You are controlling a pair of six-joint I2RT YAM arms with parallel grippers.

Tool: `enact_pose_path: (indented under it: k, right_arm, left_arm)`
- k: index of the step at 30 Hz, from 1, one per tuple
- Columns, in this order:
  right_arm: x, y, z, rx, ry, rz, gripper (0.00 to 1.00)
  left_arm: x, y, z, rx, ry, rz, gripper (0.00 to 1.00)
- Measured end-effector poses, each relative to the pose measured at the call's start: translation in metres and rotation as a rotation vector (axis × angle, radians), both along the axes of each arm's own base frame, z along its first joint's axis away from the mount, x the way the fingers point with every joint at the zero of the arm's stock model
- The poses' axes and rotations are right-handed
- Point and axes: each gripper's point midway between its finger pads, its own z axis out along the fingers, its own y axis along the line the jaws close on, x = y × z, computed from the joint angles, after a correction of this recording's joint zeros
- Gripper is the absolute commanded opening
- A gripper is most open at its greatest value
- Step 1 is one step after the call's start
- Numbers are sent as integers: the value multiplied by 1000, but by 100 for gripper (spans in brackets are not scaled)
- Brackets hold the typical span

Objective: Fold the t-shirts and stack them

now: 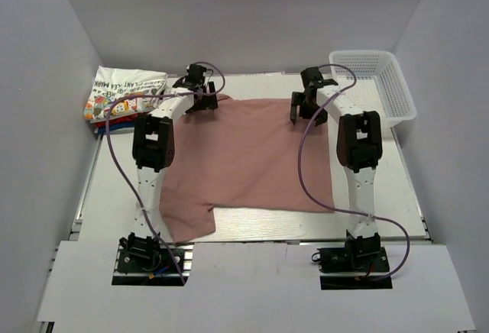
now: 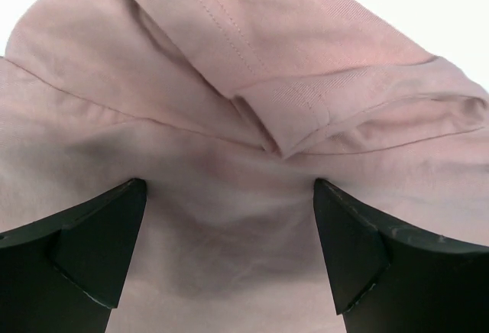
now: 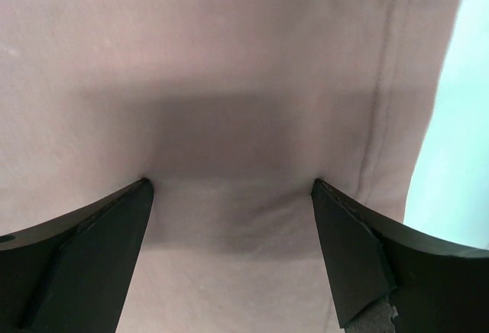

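Note:
A dusty-pink tee [image 1: 252, 153] lies spread on the table, its print not showing. My left gripper [image 1: 200, 96] is at its far left corner, open, fingertips pressed on the cloth beside a bunched sleeve hem [image 2: 306, 111]. My right gripper [image 1: 304, 108] is at its far right corner, open, fingertips down on flat cloth [image 3: 229, 119] near the stitched side hem [image 3: 390, 81]. A stack of folded tees [image 1: 122, 96], white printed one on top with red and blue beneath, sits at the far left.
A white plastic mesh basket [image 1: 378, 88] stands at the far right corner. The grey table [image 1: 252, 222] shows along the near edge. White walls enclose the area on three sides.

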Motion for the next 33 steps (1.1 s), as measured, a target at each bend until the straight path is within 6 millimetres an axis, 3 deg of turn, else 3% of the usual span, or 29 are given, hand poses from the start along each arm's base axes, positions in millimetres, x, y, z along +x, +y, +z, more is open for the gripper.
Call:
enact_pose_path:
  k: [4, 7, 11, 16, 18, 20, 24, 27, 28, 30, 32, 33]
  right_arm:
    - [57, -17, 3, 5, -90, -29, 90]
    - [83, -28, 6, 11, -147, -26, 90]
    - [91, -32, 8, 28, -172, 26, 90]
    - [93, -21, 19, 26, -197, 121, 90]
    - [92, -14, 32, 26, -220, 155, 90]
    - [89, -4, 60, 29, -262, 189, 90]
    - [70, 15, 135, 59, -388, 236, 90]
    - [37, 27, 184, 102, -474, 246, 90]
    - [24, 29, 193, 120, -494, 243, 90]
    - [-7, 28, 204, 157, -526, 219, 90]
    - [-38, 21, 197, 188, -521, 170, 90]
    - [-52, 16, 191, 200, -509, 138, 90]
  left_arm:
    - [55, -20, 6, -72, -101, -36, 100]
    - [80, -34, 9, -130, -174, -71, 100]
    - [89, -44, 16, -197, -216, -110, 100]
    - [92, -54, 33, -243, -245, -142, 100]
    - [91, -54, 47, -246, -255, -146, 100]
    - [83, -55, 71, -240, -269, -158, 100]
    - [27, -42, 138, -208, -270, -143, 100]
    - [-45, -29, 194, -237, -300, -111, 100]
    - [-72, -25, 213, -259, -327, -97, 100]
    - [-129, -15, 231, -307, -341, -62, 100]
    - [-179, -4, 233, -349, -329, -20, 100]
    - [-202, 1, 224, -366, -298, 8, 100]
